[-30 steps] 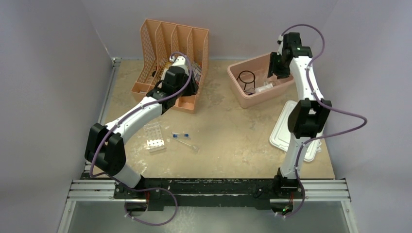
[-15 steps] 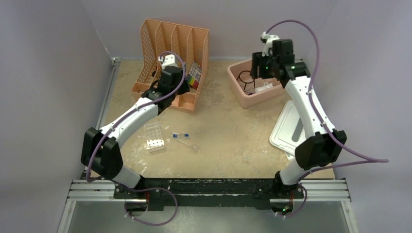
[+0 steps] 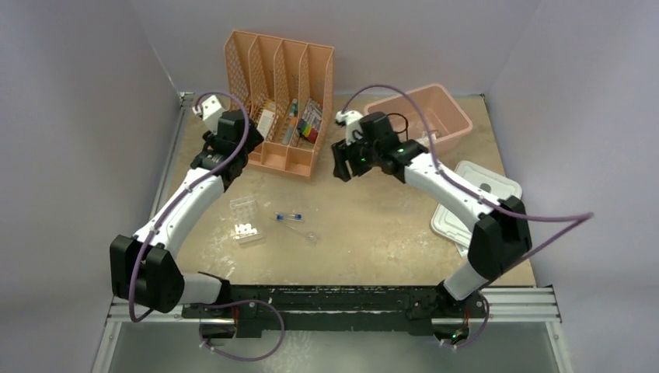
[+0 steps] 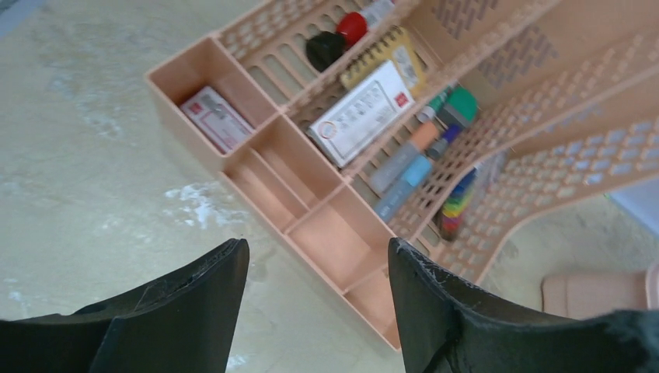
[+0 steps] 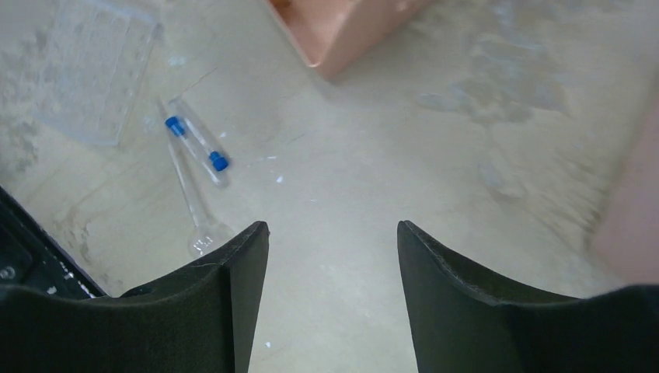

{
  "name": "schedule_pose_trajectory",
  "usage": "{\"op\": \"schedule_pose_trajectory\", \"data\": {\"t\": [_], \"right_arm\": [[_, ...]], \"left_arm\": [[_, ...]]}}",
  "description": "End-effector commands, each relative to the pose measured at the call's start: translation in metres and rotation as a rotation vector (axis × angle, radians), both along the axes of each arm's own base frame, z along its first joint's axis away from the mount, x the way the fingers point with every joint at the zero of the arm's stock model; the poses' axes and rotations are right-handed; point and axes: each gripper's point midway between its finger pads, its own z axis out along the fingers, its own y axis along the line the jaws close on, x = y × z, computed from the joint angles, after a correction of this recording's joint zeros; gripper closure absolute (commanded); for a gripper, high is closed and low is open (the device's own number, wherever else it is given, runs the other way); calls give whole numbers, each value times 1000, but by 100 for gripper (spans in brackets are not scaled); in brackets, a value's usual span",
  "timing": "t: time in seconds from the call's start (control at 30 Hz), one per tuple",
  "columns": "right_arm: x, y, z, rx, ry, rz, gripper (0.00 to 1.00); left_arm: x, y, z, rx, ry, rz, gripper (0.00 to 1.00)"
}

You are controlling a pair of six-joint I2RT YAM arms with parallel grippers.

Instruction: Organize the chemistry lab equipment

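A clear tube with blue caps (image 3: 289, 217) and a clear long-stemmed funnel (image 3: 301, 230) lie on the table's middle. A white tube rack (image 3: 249, 231) and a clear rack piece (image 3: 243, 208) lie to their left. The right wrist view shows the tube (image 5: 196, 141), the funnel (image 5: 194, 214) and the clear rack piece (image 5: 97, 70). My right gripper (image 3: 342, 167) hangs open and empty above the table, right of the organizer. My left gripper (image 3: 207, 160) is open and empty, just left of the organizer's front. A black wire ring (image 3: 396, 119) pokes out of the pink tub. Tongs, brush and triangle are hidden.
The peach slotted organizer (image 3: 281, 155) stands at the back centre, holding cards, markers and bottles, with a small box in the leftmost front tray and the other front trays (image 4: 330, 241) bare. The pink tub (image 3: 458, 116) sits at the back right. Its white lid (image 3: 497, 186) lies at the right edge.
My left gripper has pulled out of the organizer and moved left. My right gripper has left the pink tub and swung left and down over the table, empty.
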Motion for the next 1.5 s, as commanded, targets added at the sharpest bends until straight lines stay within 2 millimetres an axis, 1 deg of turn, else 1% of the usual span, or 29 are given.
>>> {"op": "schedule_pose_trajectory", "data": {"t": [0.0, 0.03, 0.13, 0.23, 0.37, 0.5, 0.57, 0.67, 0.77, 0.87, 0.97, 1.1, 1.23, 1.37, 1.47], "right_arm": [[-12, 60, -14, -2, -65, 173, 37], [-15, 71, -25, -24, -56, 205, 37], [-25, 99, -42, -75, -56, 298, 37], [-42, 120, -58, -126, -50, 385, 37], [-60, 133, -81, -223, -66, 443, 34], [-79, 143, -100, -276, -44, 499, 34], [-87, 147, -108, -294, -31, 528, 38], [-95, 151, -117, -305, -13, 552, 48], [-97, 152, -129, -318, 18, 554, 54], [-100, 154, -138, -327, 42, 562, 58], [-103, 156, -146, -338, 63, 575, 61], [-107, 156, -157, -365, 81, 597, 71], [-108, 155, -162, -390, 77, 605, 76], [-108, 151, -166, -415, 81, 612, 84], [-108, 149, -165, -429, 81, 607, 87]], "left_arm": [[-9, 25, 14, -74, -44, 85, 32], [-10, 31, 16, -78, -48, 100, 30], [-18, 46, 18, -71, -47, 143, 26], [-26, 58, 20, -57, -47, 179, 25], [-33, 66, 14, -51, -34, 199, 25], [-36, 71, 9, -42, -15, 212, 25], [-37, 73, 7, -36, -8, 216, 25], [-36, 75, 6, -31, 1, 215, 25], [-36, 74, 2, -27, 16, 209, 25], [-36, 74, -1, -24, 27, 205, 25], [-36, 75, 0, -20, 26, 206, 25], [-36, 77, 3, -14, 24, 209, 25], [-34, 78, 6, -13, 17, 209, 25], [-32, 77, 7, -17, 11, 206, 25], [-31, 77, 6, -16, 12, 204, 25]]}}
